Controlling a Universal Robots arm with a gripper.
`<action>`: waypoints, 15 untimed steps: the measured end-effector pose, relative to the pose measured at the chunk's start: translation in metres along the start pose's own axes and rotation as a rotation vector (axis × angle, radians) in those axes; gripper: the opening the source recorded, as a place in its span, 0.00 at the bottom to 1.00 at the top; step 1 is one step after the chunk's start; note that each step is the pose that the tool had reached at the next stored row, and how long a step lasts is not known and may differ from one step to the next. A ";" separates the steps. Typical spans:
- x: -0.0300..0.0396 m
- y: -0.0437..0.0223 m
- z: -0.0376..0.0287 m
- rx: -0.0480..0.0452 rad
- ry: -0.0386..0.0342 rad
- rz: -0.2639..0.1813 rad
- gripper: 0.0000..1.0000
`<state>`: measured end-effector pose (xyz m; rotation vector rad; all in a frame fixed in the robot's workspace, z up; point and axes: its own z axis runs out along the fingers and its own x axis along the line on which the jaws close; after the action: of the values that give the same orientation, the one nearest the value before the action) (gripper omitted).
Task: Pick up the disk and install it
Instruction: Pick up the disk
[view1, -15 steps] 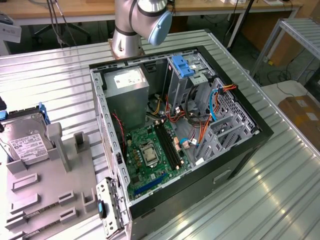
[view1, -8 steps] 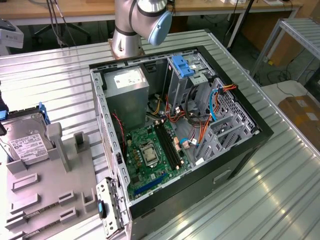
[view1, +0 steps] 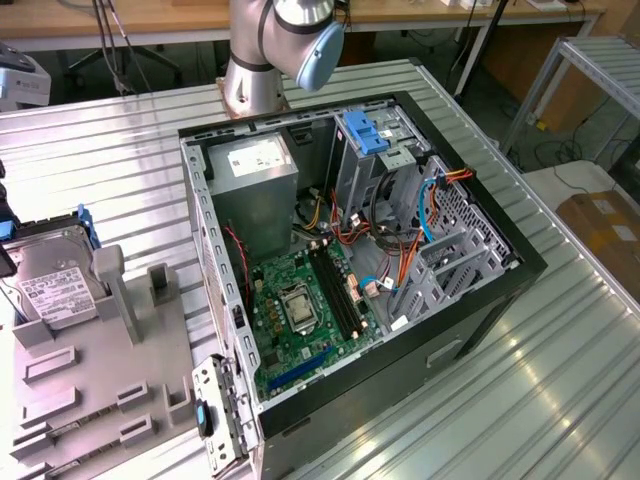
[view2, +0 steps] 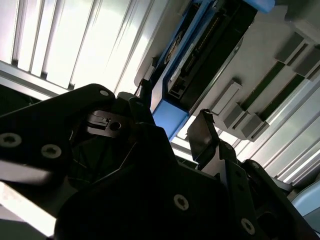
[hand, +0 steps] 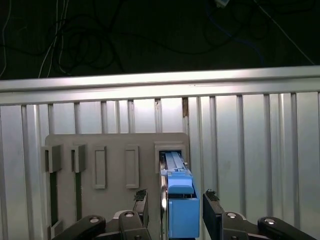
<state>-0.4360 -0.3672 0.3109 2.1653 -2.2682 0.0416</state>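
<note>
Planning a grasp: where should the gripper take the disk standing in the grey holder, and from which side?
Likely across its two flat faces at the blue-railed upper edge of the disk, coming down from above. It stands on edge in the holder, whose slot covers the lower part, leaving the top free. The open gripper straddles that edge.

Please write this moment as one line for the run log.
claw: open, straddling disk | disk: on edge in grey holder, not gripped | computer case: side open
</note>
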 end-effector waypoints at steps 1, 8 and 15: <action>0.0000 0.0000 0.0002 0.0002 0.0000 0.000 0.56; -0.0001 0.0001 0.0059 0.0001 0.0000 0.000 0.56; -0.0001 0.0001 0.0063 0.0003 -0.0001 0.000 0.48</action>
<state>-0.4360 -0.3672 0.3046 2.1655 -2.2684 0.0418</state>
